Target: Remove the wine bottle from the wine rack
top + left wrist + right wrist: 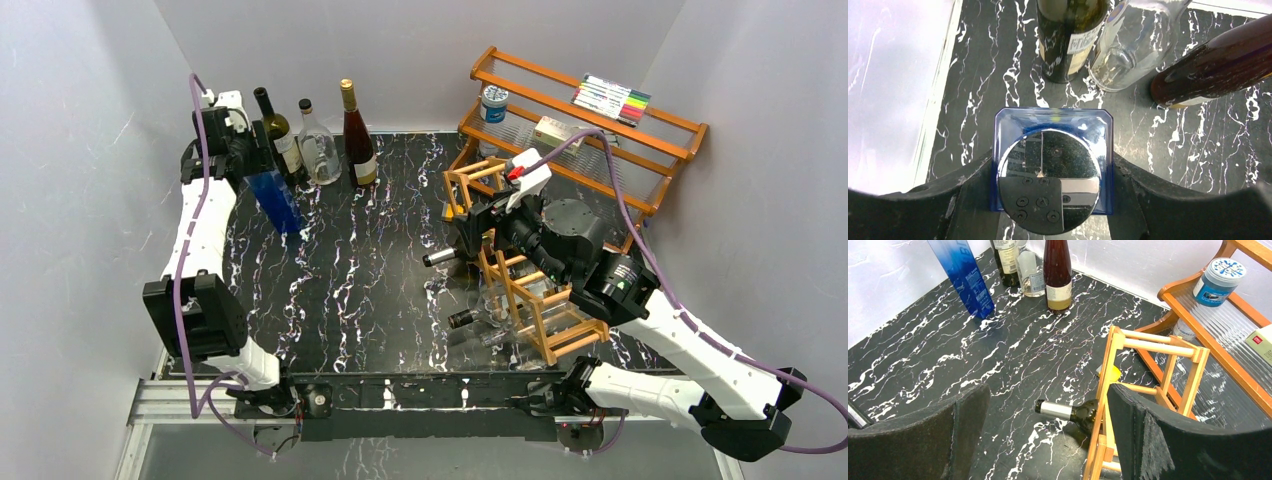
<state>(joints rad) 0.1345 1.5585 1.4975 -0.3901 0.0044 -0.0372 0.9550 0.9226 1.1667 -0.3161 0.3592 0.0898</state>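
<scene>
The right claw (pixel 1048 390) is spread as wide as it goes and holds nothing. It hangs high above the rack, well away from the neck of the wine bottle (pixel 1068 411). That dark bottle lies on its side in the wine rack (pixel 1108 370), its silver-capped neck poking out of the frame toward the middle of the black marbled bench (pixel 370 280). A clear bottle with a dark cap (pixel 465 318) lies in a nearer cell of the rack. Behind the rack stands a two-tier wooden shelf (pixel 600 130) carrying a blue-lidded jar (pixel 493 103) and a pack of markers (pixel 612 98).

At the far left, the left claw (pixel 1053 170) is partly closed on the top of a tilted square blue bottle (pixel 1053 125), with a finger pressed to each side. Just beyond it stand a green bottle (pixel 275 130), a clear bottle (pixel 318 145) and a dark red bottle (pixel 358 135).
</scene>
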